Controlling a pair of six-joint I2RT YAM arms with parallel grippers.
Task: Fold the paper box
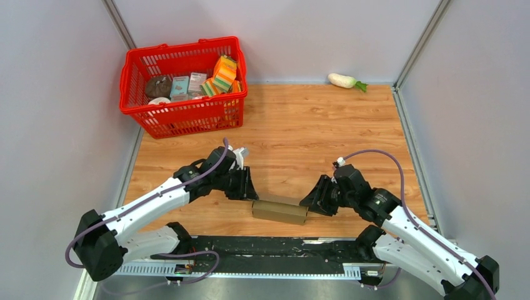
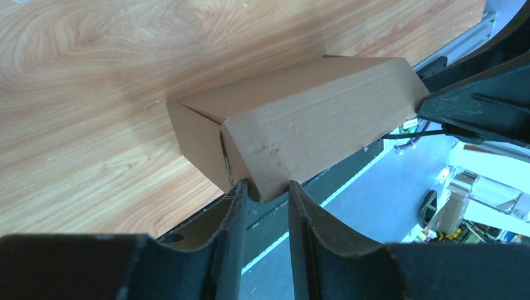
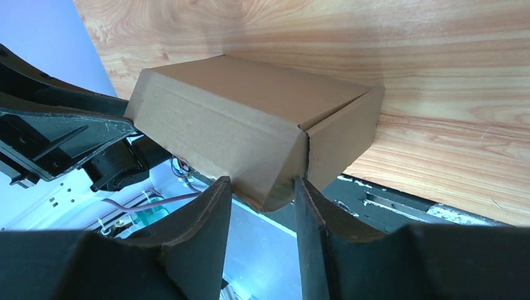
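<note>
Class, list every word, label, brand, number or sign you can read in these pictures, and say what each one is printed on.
No text can be read in any view.
paper box: plain brown cardboard, no print on the faces that show.
packets in the red basket: coloured printed patches, too small and blurred to read.

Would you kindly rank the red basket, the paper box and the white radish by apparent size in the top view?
Largest: red basket.
Then: paper box.
Smallest: white radish, lying farther from the camera.
</note>
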